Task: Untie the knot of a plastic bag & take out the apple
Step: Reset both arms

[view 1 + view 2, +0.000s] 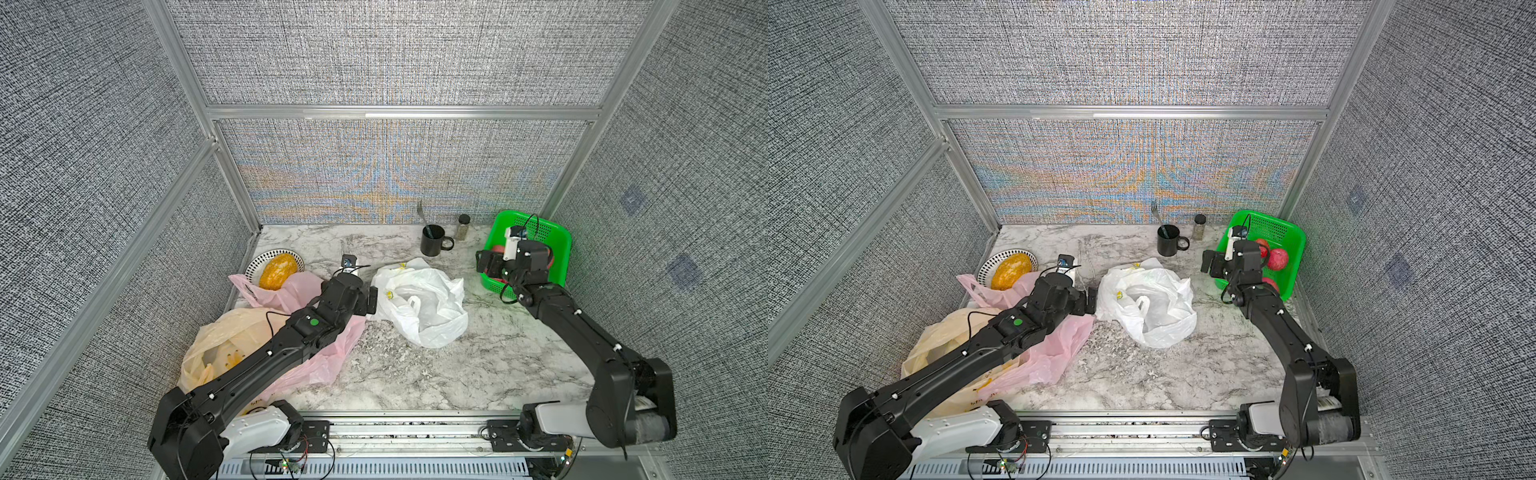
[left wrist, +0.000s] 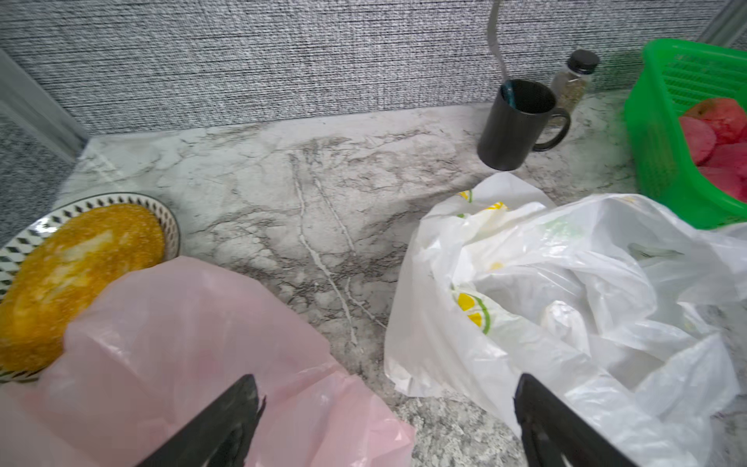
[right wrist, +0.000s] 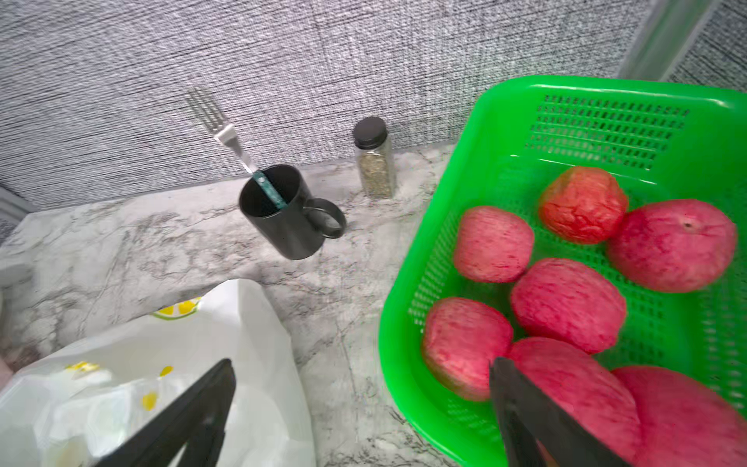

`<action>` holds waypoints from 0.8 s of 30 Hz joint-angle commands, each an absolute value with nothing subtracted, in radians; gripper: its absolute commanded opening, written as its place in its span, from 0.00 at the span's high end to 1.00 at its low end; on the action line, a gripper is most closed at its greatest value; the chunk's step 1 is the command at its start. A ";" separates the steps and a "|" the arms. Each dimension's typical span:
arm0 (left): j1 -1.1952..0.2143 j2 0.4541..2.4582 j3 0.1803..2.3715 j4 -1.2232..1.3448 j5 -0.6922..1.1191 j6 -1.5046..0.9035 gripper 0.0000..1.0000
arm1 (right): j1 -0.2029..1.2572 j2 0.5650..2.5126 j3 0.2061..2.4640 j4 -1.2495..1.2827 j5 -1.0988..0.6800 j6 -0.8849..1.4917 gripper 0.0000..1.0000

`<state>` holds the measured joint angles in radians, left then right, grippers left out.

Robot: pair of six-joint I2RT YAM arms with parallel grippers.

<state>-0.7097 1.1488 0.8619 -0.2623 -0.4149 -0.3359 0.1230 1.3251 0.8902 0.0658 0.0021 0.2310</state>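
Your left pincer (image 2: 386, 384) stands wide with nothing between its fingers, one finger over the pink bag (image 2: 194, 343) and the other over the white plastic bag (image 2: 566, 283). Your right pincer (image 3: 361, 366) is just as wide and empty. It hangs at the left rim of the green basket (image 3: 428, 258).

Beneath both you have the marble table (image 1: 415, 382). Largest on it is the yellowish bag (image 1: 224, 340) under the left arm, with the pink bag beside it. The white plastic bag lies crumpled mid-table, its mouth slack and facing up; you cannot tell what is inside. The basket sits at the far right corner and holds several red apples (image 3: 568, 303). At far left, a patterned plate (image 1: 255, 264) carries a yellow loaf (image 1: 277, 272). By the back wall, a black mug (image 1: 432, 243) holds a fork (image 3: 226, 133), and a small spice jar (image 1: 463, 227) stands just beside it.
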 commanded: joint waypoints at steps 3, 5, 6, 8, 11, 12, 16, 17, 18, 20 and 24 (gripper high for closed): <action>-0.693 1.164 0.848 -0.275 -0.548 -0.311 0.00 | 0.147 1.286 0.767 0.225 0.029 0.220 0.02; -0.686 1.172 0.832 -0.284 -0.573 -0.321 0.00 | 0.146 1.285 0.723 0.276 0.034 0.197 0.02; -0.684 1.172 0.817 -0.277 -0.595 -0.321 0.00 | 0.147 1.287 0.702 0.302 0.037 0.178 0.02; -0.679 1.165 0.771 -0.236 -0.629 -0.327 0.00 | 0.146 1.294 0.654 0.371 0.075 0.148 0.02; -0.661 1.148 0.710 -0.174 -0.668 -0.330 0.00 | 0.144 1.313 0.562 0.513 0.157 0.095 0.02; -0.653 1.149 0.700 -0.168 -0.685 -0.332 0.00 | 0.136 1.322 0.543 0.539 0.184 0.078 0.02; -0.627 1.157 0.640 -0.104 -0.710 -0.317 0.00 | 0.072 1.394 0.509 0.616 0.194 0.081 0.02; -0.619 1.158 0.625 -0.087 -0.714 -0.314 0.00 | 0.061 1.413 0.498 0.648 0.193 0.081 0.02; -0.612 1.158 0.609 -0.066 -0.723 -0.310 0.00 | 0.051 1.431 0.487 0.682 0.192 0.082 0.02; -0.581 1.156 0.584 -0.034 -0.712 -0.332 0.00 | 0.036 1.459 0.463 0.756 0.182 0.084 0.02; -0.534 1.140 0.537 0.050 -0.697 -0.347 0.00 | 0.023 1.498 0.441 0.822 0.158 0.065 0.02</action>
<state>-0.5499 1.1500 0.5537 -0.0521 -0.6888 -0.3305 0.0288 1.4853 0.4568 0.7853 0.1764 0.0689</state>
